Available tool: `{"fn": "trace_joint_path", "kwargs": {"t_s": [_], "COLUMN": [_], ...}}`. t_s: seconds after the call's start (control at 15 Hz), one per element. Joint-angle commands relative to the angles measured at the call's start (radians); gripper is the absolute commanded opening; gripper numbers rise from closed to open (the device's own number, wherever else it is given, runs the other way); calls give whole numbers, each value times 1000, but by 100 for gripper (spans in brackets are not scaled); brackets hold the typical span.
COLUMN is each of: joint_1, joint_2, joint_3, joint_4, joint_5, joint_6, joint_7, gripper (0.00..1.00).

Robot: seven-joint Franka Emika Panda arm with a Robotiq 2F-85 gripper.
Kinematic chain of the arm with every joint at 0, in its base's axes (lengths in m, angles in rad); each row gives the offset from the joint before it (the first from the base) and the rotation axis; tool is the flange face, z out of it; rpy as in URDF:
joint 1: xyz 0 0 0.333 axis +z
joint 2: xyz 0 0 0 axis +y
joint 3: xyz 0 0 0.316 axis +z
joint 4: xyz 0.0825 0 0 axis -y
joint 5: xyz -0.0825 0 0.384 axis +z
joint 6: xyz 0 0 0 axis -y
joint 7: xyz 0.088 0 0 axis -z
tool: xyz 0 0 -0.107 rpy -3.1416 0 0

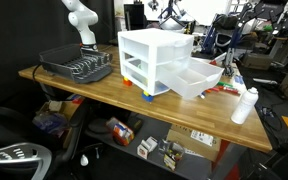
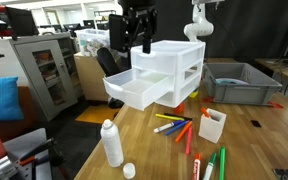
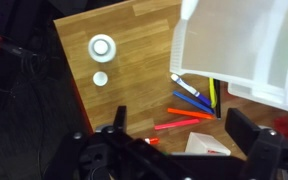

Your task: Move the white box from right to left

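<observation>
The small white cardboard carton with a red-orange marker in it stands upright, open top up, on the wooden desk (image 2: 254,150). It sits inward from the corner that holds the white plastic bottle (image 2: 112,143), just beside scattered coloured markers (image 2: 174,125). It lies well below the black gripper (image 2: 141,45), which hangs high with its jaws spread wide and empty. The wrist view barely catches the carton, so its long axis is probably vertical.

white box (image 2: 212,125) | bottle (image 2: 112,143) white | drawer unit (image 2: 169,70) white | markers (image 2: 172,126) red, blue, yellow, green
</observation>
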Motion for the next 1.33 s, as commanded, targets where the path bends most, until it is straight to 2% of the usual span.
{"fn": "trace_joint_path", "kwargs": {"t_s": [0.0, 0.27, 0.33, 0.47, 0.8, 1.07, 1.27], "joint_1": [12, 17, 23, 25, 29, 35, 33], "joint_2": [144, 300, 250, 281, 262, 321, 420], "joint_3": [-16, -33, -33, -38, -37, -37, -32], "joint_4": [98, 212, 160, 180, 175, 225, 277], "joint_5": [81, 112, 93, 93, 93, 69, 135], "joint_6": [103, 146, 152, 152, 150, 177, 255], "joint_7": [57, 74, 57, 58, 58, 66, -19], "gripper": [100, 100, 100, 100, 100, 100, 100]}}
